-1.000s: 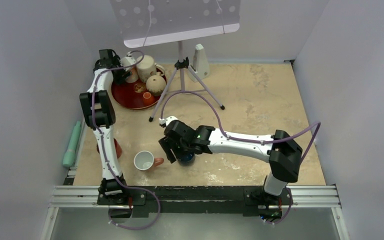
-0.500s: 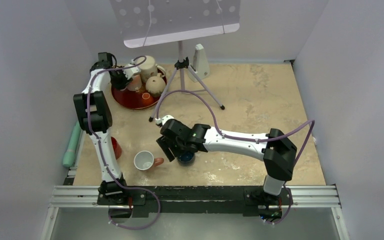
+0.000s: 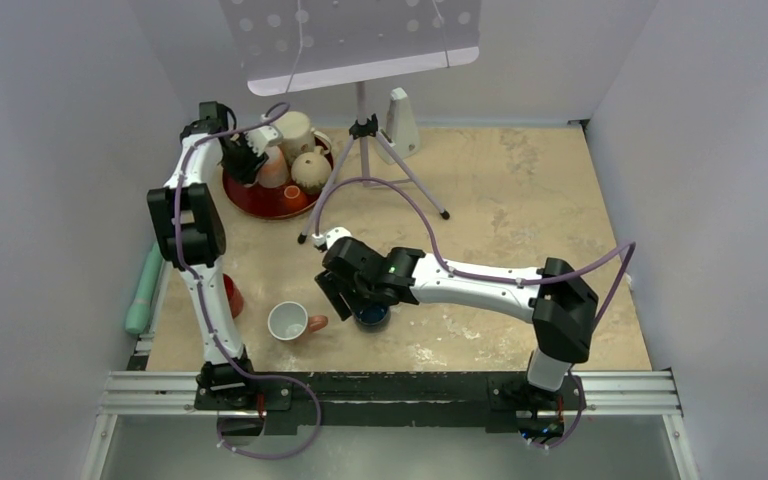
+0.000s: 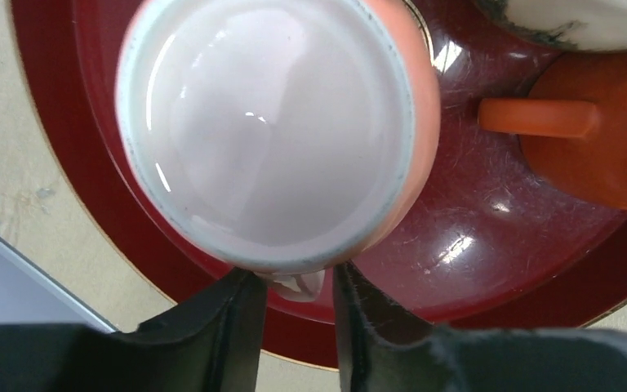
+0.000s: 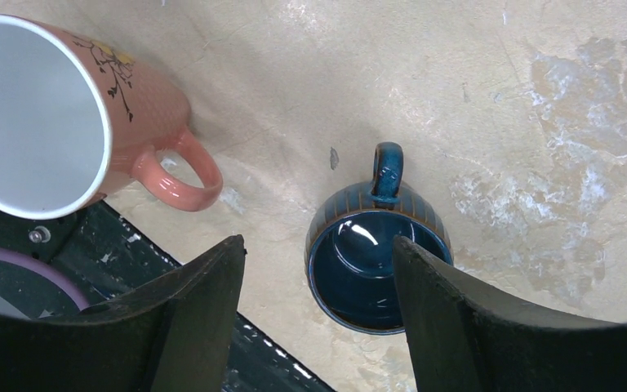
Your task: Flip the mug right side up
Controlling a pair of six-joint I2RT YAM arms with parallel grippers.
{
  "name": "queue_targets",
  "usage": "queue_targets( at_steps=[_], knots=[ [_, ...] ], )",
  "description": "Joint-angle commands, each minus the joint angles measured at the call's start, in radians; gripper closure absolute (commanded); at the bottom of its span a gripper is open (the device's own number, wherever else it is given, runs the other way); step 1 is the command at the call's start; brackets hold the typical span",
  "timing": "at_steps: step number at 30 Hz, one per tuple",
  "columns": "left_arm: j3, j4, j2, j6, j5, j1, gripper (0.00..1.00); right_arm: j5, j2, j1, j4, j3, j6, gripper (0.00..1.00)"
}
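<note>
A salmon mug [image 4: 269, 122] with a white inside is over the red tray [image 4: 473, 269], its mouth turned toward the left wrist camera. My left gripper [image 4: 294, 298] is closing on its pale handle [image 4: 302, 286], which sits between the two black fingers. In the top view the mug [image 3: 274, 170] is at the tray's left part, with the left gripper [image 3: 248, 160] beside it. My right gripper [image 5: 318, 269] hangs open over the table near the front, above an upright dark blue mug [image 5: 375, 265], and holds nothing.
An orange mug [image 4: 596, 147] and cream crockery [image 3: 295, 135] share the tray [image 3: 260, 205]. A pink flowered mug [image 5: 57, 114] stands left of the blue one [image 3: 372, 318]. A tripod stand [image 3: 365, 165] rises behind the right arm. A green object [image 3: 143, 290] lies at the table's left edge.
The left gripper is closing on the salmon mug's handle and has moved toward the front over the tray, hiding part of the orange mug. The right arm has barely shifted.
</note>
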Motion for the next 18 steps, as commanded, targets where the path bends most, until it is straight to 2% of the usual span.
queue_targets(
  at_steps=[1,3,7,8,12,18],
  knots=[
    [0.026,-0.052,0.039,0.043,-0.03,-0.009,0.66,0.034,-0.051,0.006,0.009,-0.001,-0.011,0.31],
    [0.019,-0.066,0.042,0.052,-0.038,-0.01,0.73,0.043,-0.052,0.007,0.001,0.003,-0.01,0.31],
    [-0.011,-0.042,0.036,0.035,-0.071,-0.011,0.97,0.054,-0.07,0.007,0.006,0.007,-0.001,0.3],
    [-0.01,-0.042,0.031,0.019,-0.073,-0.01,1.0,0.057,-0.074,0.006,0.009,0.008,0.001,0.3],
    [-0.032,-0.06,-0.023,-0.077,-0.023,0.0,1.0,0.073,-0.091,0.006,0.014,0.012,0.009,0.3],
    [-0.088,-0.107,-0.168,-0.403,0.057,0.058,1.0,0.076,-0.121,0.001,0.069,0.035,0.026,0.26]
  ],
)
